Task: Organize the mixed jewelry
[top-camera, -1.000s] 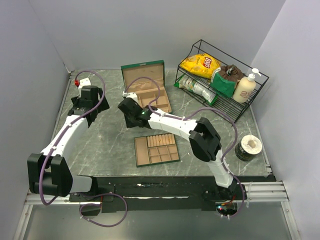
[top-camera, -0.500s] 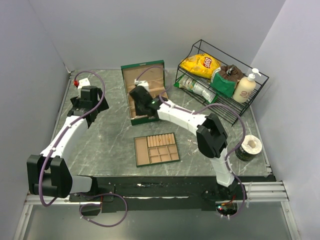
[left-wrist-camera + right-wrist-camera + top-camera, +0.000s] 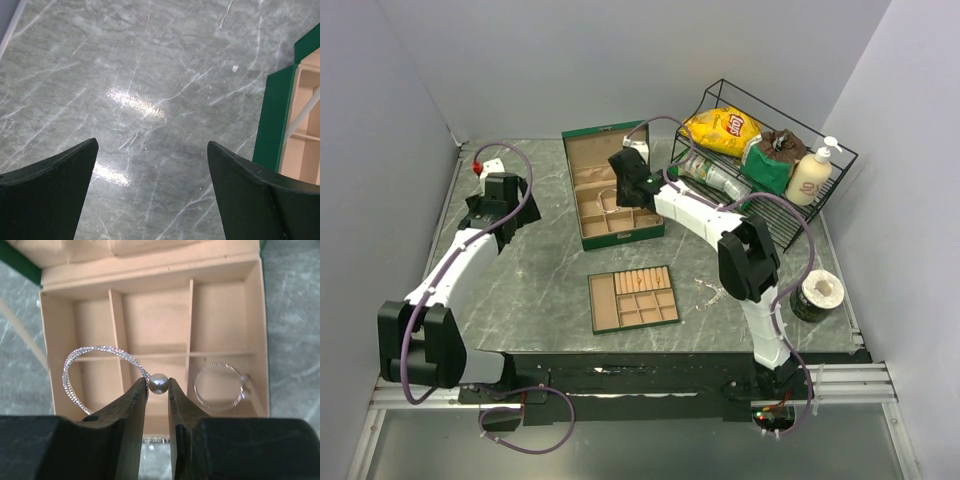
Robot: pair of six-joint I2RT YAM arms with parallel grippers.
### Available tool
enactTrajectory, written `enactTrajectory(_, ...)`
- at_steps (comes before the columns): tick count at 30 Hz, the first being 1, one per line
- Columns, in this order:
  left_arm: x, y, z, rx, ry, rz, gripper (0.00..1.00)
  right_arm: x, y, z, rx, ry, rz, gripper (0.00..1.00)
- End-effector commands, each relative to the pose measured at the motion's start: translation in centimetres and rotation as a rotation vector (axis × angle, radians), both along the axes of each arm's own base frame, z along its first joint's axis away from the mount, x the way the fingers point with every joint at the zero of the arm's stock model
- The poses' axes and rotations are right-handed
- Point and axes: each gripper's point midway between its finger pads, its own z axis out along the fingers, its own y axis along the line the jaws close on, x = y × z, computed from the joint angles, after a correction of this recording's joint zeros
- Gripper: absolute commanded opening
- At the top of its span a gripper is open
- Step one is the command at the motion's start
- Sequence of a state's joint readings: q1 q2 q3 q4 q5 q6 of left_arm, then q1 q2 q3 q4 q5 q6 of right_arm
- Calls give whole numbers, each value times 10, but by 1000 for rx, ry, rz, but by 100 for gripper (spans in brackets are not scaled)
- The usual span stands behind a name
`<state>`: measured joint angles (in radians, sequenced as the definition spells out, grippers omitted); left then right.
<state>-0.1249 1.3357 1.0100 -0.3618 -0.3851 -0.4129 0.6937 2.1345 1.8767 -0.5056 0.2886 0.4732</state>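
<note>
The left fingers (image 3: 55, 175) stand wide apart and hold nothing. The counter (image 3: 150, 75) shows between them, and the box (image 3: 272, 120) edge is to their right. The right fingers (image 3: 135, 405) are almost closed and pinch the pearl end of a sparkling bangle (image 3: 95, 351). Its loop hangs to their left, over the box compartments. A second bangle (image 3: 218, 386) lies in the compartment just right of the fingertips.

Quick layout rundown

Open jewelry box (image 3: 612, 195) sits back-middle on the table (image 3: 530, 270), divided tray (image 3: 634, 298) in front of it, wire rack (image 3: 760, 150) to its right. Right gripper (image 3: 157, 390) pinches a bangle (image 3: 158, 384) above the box's compartments; second bangle (image 3: 220, 364) lies in one.
</note>
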Motion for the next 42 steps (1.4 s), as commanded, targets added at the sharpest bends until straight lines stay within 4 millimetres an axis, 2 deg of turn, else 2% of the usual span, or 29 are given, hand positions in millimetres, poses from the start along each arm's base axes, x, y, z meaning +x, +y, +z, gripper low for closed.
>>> enactTrajectory(1, 9, -6, 10, -21, -29, -23, 96, 22, 2, 7, 27, -24, -20, 21)
enactTrajectory(17, 10, -8, 6, -18, -12, -35, 96, 52, 1, -21, -1, -22, -29, 22)
enactTrajectory(27, 12, -14, 2, -35, 3, -65, 96, 74, -3, -29, -14, -43, -55, 24)
enactTrajectory(37, 12, -17, 1, -42, 0, -87, 97, 84, -2, -36, -40, -54, -60, 27)
enactTrajectory(42, 13, -17, -1, -41, 10, -89, 96, 81, -4, -38, -42, -47, -62, 28)
